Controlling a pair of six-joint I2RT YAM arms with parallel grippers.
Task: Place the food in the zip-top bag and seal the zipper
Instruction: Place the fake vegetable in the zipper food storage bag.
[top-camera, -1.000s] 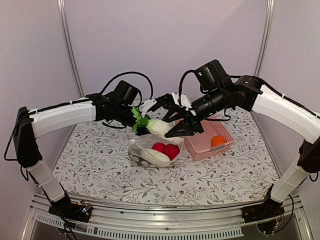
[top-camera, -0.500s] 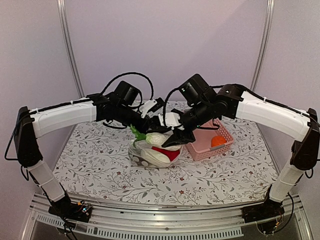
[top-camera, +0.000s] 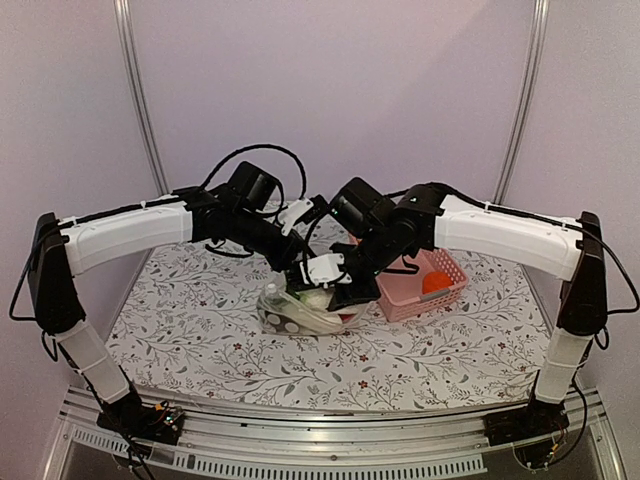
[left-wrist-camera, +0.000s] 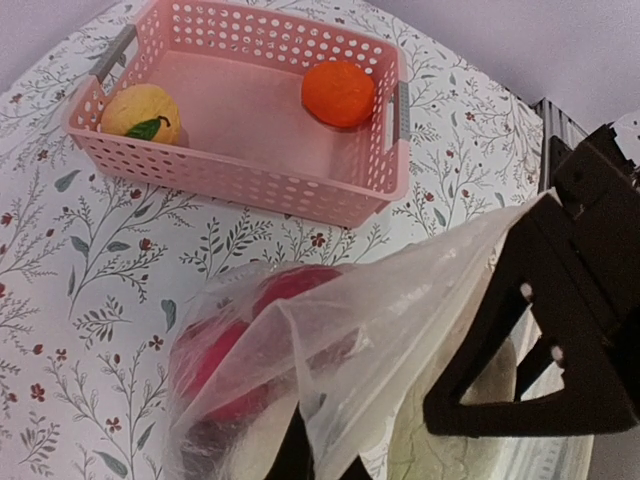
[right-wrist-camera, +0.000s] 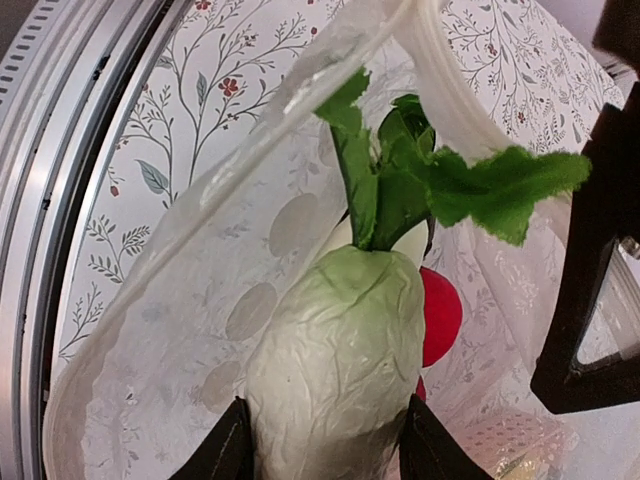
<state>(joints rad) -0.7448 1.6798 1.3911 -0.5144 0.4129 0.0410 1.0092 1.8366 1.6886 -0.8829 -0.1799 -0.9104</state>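
- The zip-top bag (top-camera: 300, 312) sits on the flower-printed tablecloth (top-camera: 190, 330) in the middle of the table, just left of the pink basket (left-wrist-camera: 250, 182). It is clear, thin, crinkly film, and its mouth is pulled upward and open.
- The left gripper (top-camera: 288, 272) has its jaws fully closed, pinching the bag's upper edge. The film rises in a creased, glossy fold toward the left wrist camera.
- The right gripper (right-wrist-camera: 322, 405) has its jaws partly apart. They are clamped on the lower sides of a white radish (right-wrist-camera: 335, 345), one dark finger on each flank.
- The radish is a plump, tapering body with a wrinkled, papery skin, pale green toward the shoulder. It has floppy, ragged-edged green leaves (right-wrist-camera: 440, 180) that look like felt or soft plastic (which one is unclear).
- The radish hangs leaf end first inside the bag's mouth, with plastic around it on the left and far sides.
- The zipper strip (right-wrist-camera: 300, 90) shows as a thicker, clear band curving along the mouth edge. It is unsealed.
- Smooth, rounded red pieces (left-wrist-camera: 225, 350) lie in the bag below the radish, blurred by the film.
- The basket is rigid plastic with a lattice of small holes, rectangular with rounded corners and grey handles at the ends.
- In the basket are a round orange fruit (left-wrist-camera: 338, 93) with a dimpled skin and a yellow lemon (left-wrist-camera: 147, 110) with a small green leaf. They sit well apart in opposite corners.
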